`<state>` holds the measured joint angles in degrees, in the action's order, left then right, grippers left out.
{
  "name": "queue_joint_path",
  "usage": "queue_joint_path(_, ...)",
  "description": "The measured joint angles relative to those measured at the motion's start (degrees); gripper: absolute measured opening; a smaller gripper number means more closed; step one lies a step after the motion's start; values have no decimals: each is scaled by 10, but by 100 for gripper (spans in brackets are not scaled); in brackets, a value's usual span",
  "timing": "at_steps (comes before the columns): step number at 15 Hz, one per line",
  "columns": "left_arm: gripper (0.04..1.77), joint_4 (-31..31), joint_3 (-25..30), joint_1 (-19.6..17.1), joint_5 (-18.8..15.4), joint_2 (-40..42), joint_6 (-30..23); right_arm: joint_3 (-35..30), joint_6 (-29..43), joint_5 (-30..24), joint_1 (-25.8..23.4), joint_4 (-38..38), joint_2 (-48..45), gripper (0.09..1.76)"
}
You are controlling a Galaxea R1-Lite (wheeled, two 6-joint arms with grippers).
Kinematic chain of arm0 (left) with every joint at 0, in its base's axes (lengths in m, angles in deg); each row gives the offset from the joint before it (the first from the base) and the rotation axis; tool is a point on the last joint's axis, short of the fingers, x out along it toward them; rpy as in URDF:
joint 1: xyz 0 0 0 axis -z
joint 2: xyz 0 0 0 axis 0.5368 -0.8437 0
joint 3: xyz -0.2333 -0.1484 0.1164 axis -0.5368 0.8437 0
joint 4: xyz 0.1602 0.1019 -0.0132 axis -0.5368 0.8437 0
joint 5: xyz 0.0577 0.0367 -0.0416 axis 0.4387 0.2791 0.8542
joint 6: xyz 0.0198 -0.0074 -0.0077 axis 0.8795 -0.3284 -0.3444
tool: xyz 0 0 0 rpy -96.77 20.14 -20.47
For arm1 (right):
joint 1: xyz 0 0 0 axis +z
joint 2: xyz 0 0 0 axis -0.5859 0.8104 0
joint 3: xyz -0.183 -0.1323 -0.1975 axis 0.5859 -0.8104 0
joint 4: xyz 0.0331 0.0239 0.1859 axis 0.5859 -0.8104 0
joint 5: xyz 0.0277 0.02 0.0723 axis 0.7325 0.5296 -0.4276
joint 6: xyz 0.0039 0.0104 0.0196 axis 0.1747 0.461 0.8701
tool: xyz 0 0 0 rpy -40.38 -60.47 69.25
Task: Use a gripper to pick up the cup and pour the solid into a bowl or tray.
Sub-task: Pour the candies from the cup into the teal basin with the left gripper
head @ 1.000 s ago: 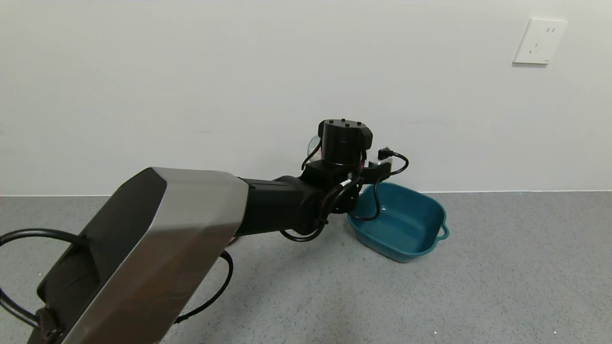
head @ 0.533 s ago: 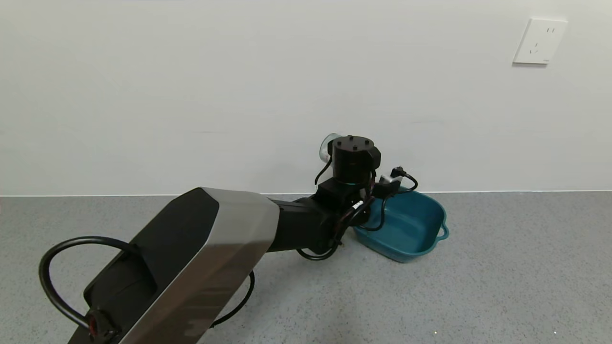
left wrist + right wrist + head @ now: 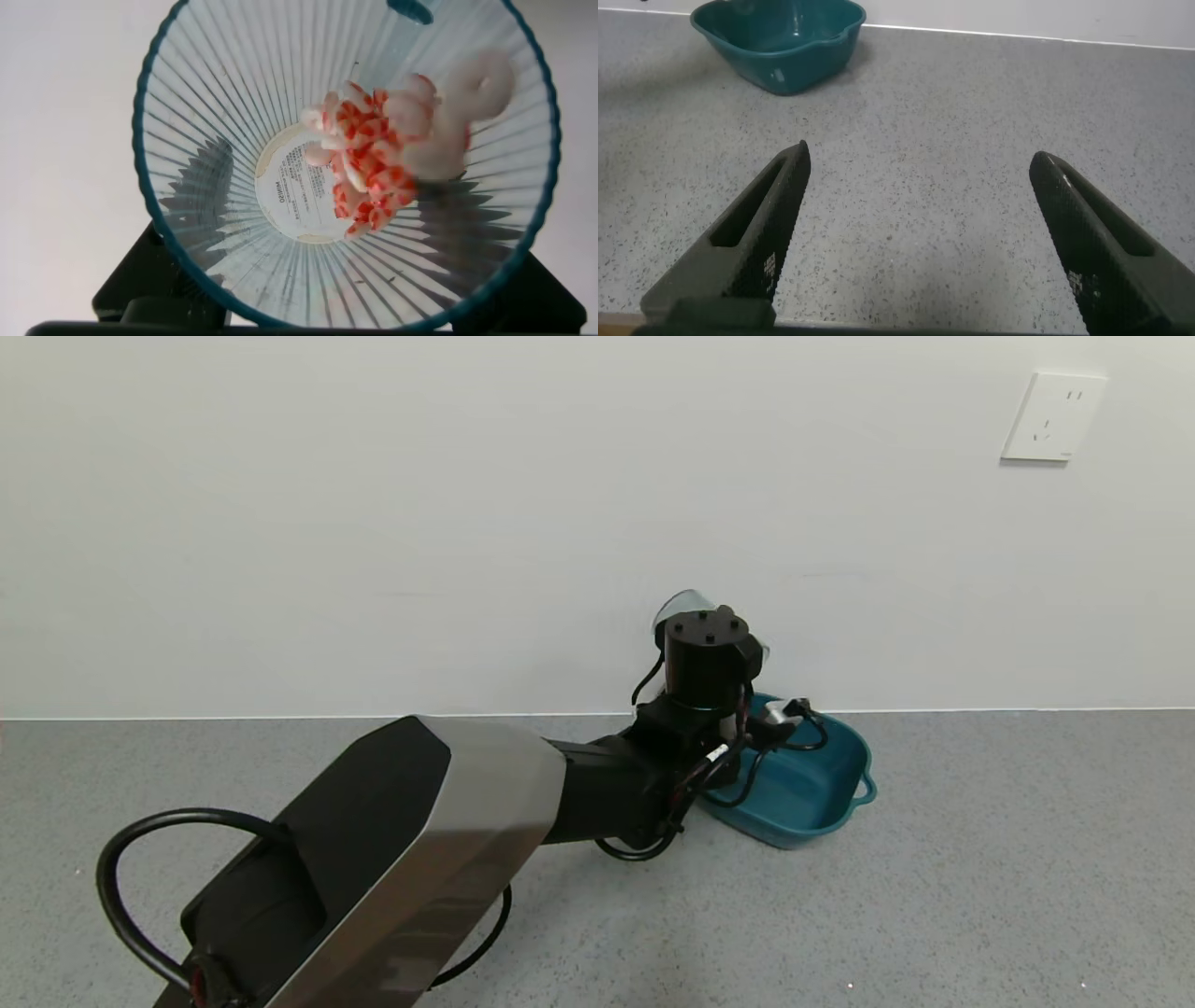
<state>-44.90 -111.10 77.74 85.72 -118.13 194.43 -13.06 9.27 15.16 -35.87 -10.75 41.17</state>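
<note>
Grey speckled table [image 3: 980, 877] meets a plain white wall at the far side, and a white socket plate [image 3: 1055, 416] sits high on the wall at the right.

The left gripper [image 3: 308, 317] has its jaws pinching the cup [image 3: 280, 121]: in the left wrist view the dark jaw parts show at the lower edge of the view, by the cup's rim, and the camera looks straight into the cup's mouth. The solid [image 3: 383, 149] is a heap of white and orange-red round pieces; it lies against the inner wall, away from the label at the bottom, so the cup is tilted. In the head view only a small part of the pale cup [image 3: 677, 602] shows above the black cylindrical module of the left gripper [image 3: 709, 663], near the wall. Just below and to the right of it stands the teal basin [image 3: 831, 803], with its loop handle on the right side; the gripper's cables hang over its left rim. The silver and black left arm reaches from the near left to the far middle.

The right gripper [image 3: 920, 224] hangs low above the table with its jaws spread wide and nothing between them; the basin [image 3: 780, 70] is well apart from it, at the far side.
</note>
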Motion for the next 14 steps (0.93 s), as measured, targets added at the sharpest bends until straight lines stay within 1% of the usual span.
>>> queue_joint_path(2,128,-46,-1,1,-22,-3,78,0,0,0,0,0,0,171)
queue_joint_path(4,128,-63,-2,2,-31,-5,128,0,0,0,0,0,0,171)
queue_joint_path(6,128,-64,0,2,-34,-5,156,0,0,0,0,0,0,171)
queue_joint_path(8,128,-69,10,5,-45,-3,197,0,0,0,0,0,0,171)
queue_joint_path(10,128,-90,18,5,-56,-2,238,0,0,0,0,0,0,171)
queue_joint_path(11,128,-96,24,5,-59,-1,251,0,0,0,0,0,0,171)
queue_joint_path(14,128,-99,48,5,-59,5,262,0,0,0,0,0,0,171)
